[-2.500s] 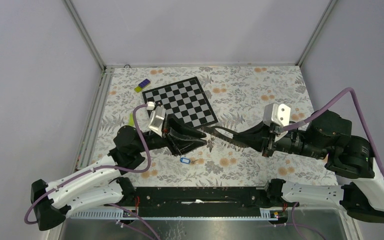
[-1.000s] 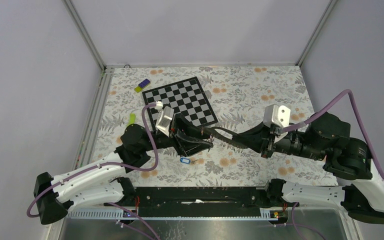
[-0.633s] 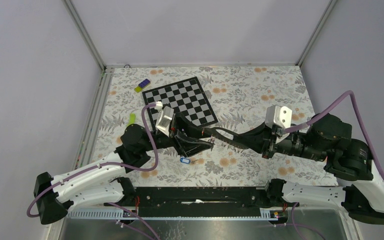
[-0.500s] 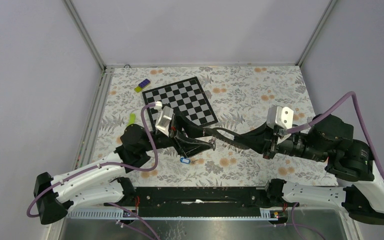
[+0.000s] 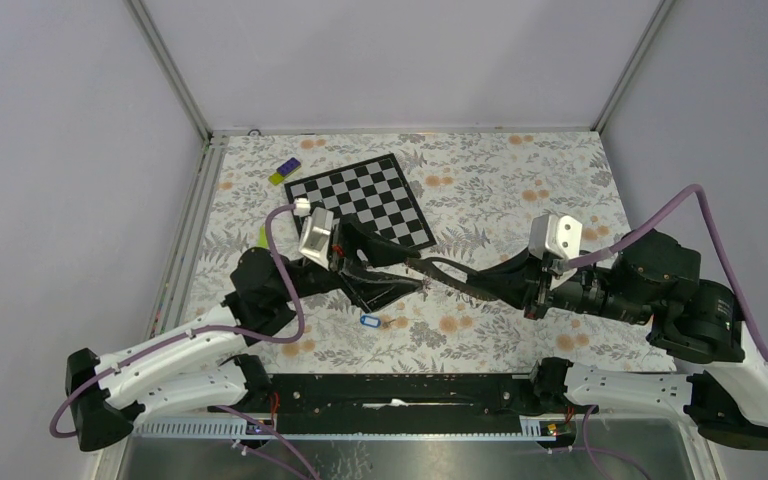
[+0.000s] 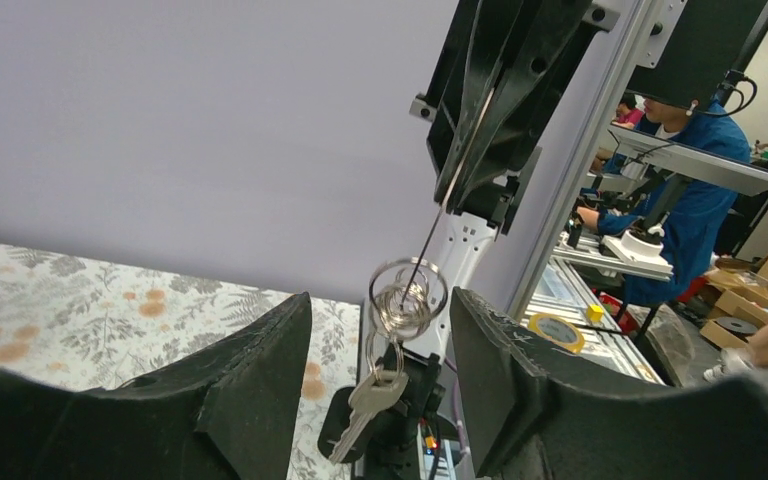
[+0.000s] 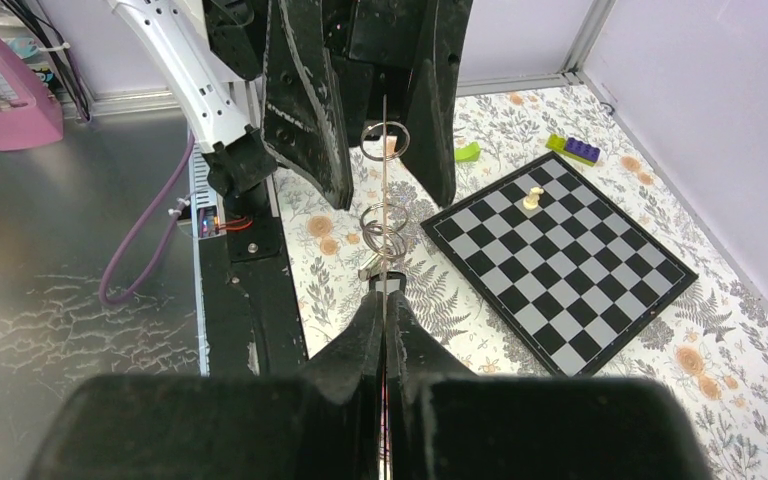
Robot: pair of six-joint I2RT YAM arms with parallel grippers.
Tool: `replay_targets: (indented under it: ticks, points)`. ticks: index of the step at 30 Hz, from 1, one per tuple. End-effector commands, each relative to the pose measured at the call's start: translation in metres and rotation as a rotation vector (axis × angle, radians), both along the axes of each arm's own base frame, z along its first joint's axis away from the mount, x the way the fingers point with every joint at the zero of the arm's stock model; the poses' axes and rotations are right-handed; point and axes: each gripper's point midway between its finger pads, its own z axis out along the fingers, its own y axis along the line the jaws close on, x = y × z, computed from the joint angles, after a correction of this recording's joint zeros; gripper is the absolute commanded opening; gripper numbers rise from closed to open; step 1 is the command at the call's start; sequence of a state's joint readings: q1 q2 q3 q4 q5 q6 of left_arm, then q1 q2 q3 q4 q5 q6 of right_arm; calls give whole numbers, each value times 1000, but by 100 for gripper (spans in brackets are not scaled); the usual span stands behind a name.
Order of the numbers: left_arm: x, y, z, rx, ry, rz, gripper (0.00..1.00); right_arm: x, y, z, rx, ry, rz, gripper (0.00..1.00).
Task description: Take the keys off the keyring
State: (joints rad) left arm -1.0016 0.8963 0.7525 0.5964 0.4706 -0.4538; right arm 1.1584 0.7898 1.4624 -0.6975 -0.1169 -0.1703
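One keyring (image 6: 407, 297), perhaps two keys (image 6: 365, 405), one chessboard (image 5: 362, 203)

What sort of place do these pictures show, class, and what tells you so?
Probably a robotics lab or workshop. A robot's left arm and right arm are bolted to a table with a flowered cloth. A metal frame encloses it, and a person in blue works in the background.
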Motion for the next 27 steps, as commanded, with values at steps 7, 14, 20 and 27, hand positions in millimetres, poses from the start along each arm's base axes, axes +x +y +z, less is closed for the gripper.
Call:
replay_targets:
  ticks: [7, 14, 20, 27]
  points:
    - [-4, 5, 37, -95, -69, 2, 57, 2, 3, 16, 63, -15, -8, 0]
    - [-2, 0, 30, -75, -52, -6, 56, 2, 3, 15, 61, -14, -8, 0]
    - [-2, -1, 30, -75, -51, -11, 55, 2, 4, 17, 66, -17, -5, 0]
    - [-3, 1, 32, -79, -52, -11, 37, 2, 4, 16, 64, -19, -6, 0]
